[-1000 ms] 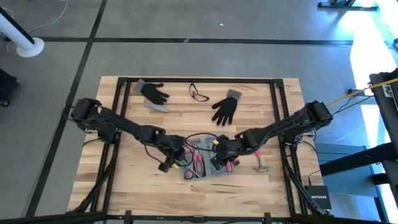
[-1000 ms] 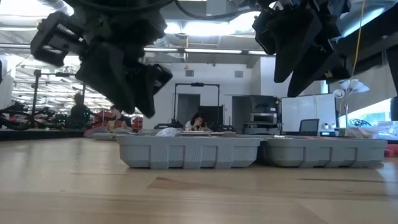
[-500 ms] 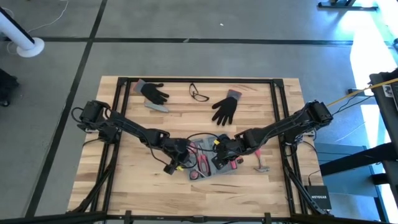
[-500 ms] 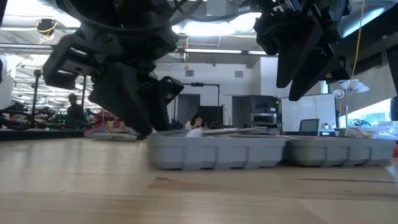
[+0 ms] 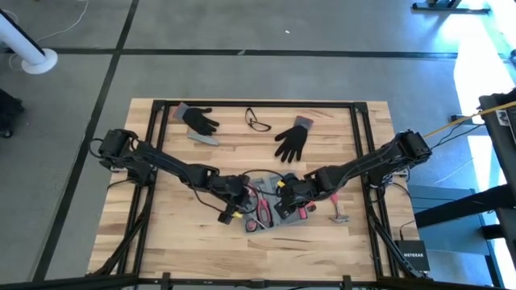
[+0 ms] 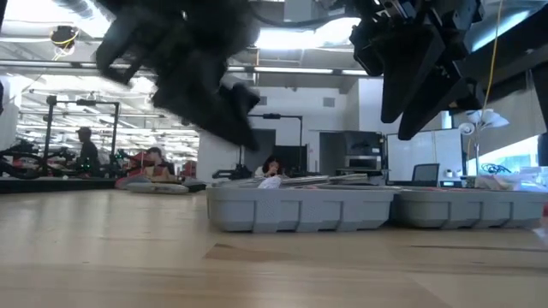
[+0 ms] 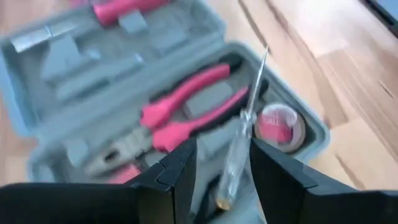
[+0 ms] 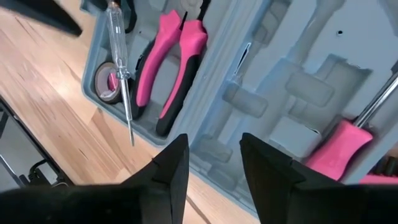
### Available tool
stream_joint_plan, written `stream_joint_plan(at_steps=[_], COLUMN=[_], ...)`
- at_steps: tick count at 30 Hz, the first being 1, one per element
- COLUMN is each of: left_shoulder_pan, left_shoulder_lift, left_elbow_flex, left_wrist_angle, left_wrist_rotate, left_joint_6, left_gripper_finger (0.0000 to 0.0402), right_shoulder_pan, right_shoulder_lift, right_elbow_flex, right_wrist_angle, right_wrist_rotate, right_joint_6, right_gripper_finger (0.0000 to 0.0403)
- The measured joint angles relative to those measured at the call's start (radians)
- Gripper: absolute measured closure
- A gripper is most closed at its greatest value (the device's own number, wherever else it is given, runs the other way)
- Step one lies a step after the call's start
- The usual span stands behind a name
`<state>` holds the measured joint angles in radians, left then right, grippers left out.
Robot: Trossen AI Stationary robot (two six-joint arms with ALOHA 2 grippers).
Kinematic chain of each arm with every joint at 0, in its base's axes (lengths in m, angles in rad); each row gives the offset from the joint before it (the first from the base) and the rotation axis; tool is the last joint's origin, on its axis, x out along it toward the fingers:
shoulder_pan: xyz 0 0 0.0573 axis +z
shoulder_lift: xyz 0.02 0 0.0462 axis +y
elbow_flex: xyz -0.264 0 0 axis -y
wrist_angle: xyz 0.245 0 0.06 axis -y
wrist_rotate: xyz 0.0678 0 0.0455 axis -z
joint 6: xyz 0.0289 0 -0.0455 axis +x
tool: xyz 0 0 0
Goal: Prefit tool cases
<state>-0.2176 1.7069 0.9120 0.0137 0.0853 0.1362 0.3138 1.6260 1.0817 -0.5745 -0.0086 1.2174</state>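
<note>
High view, looking straight down: a wooden desk [image 5: 161, 234] carries an open blue-grey tool case [image 5: 272, 208] near its middle, toward the near edge. 2 dark arms reach in from either side and meet over the case. The left pincer [image 5: 231, 211] hovers at the case's left end, and the right pincer [image 5: 292, 206] hovers over its right half.

From the left wrist, the left pincer [image 7: 219, 163] has its 2 fingers apart, gripping nothing; a clear-handled screwdriver [image 7: 239, 142] lies between them, farther off, across the case's edge beside pink-handled pliers [image 7: 180, 112] and a small tape roll [image 7: 278, 124].

From the right wrist, the right pincer [image 8: 214, 163] also stands open and empty, just above moulded recesses of the case [image 8: 273, 93].

Farther back on the desk lie 2 black gloves [image 5: 292, 140] and a pair of glasses [image 5: 257, 122]. A small hammer [image 5: 338, 213] lies right of the case.
</note>
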Motion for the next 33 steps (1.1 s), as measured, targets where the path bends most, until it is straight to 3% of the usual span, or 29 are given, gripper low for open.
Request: stream_joint_plan(at_steps=[10,17,21,24,28,33], left_shoulder_pan=[-0.016,-0.026,-0.026,-0.026,-0.03,-0.03], left_shoulder_lift=[0.065,0.113,0.117,0.116,0.116,0.077], left_elbow_flex=[0.005,0.007,0.006,0.005,0.005,0.003], left_wrist_angle=[-0.023,0.015,0.033,0.04,0.009,-0.031], left_wrist_rotate=[0.004,0.011,-0.004,-0.011,-0.013,-0.014], left_joint_6=[0.154,0.128,0.041,0.009,-0.003,-0.076], left_gripper_finger=[0.026,0.026,0.0264,0.0292,0.037,0.0376], right_shoulder_pan=[0.0,-0.001,0.0,0.0,0.0,0.0], right_shoulder_lift=[0.0,0.0,0.0,0.0,-0.01,-0.086], right_elbow_flex=[0.0,0.0,0.0,0.0,0.0,0.0], right_wrist_angle=[-0.004,-0.004,-0.002,0.002,0.005,-0.023], right_wrist_rotate=[-0.019,-0.018,-0.018,-0.015,0.005,0.076], right_joint_6=[0.005,0.007,0.011,0.011,0.014,0.039], right_gripper_finger=[0.0265,0.0265,0.0265,0.0265,0.0265,0.0265])
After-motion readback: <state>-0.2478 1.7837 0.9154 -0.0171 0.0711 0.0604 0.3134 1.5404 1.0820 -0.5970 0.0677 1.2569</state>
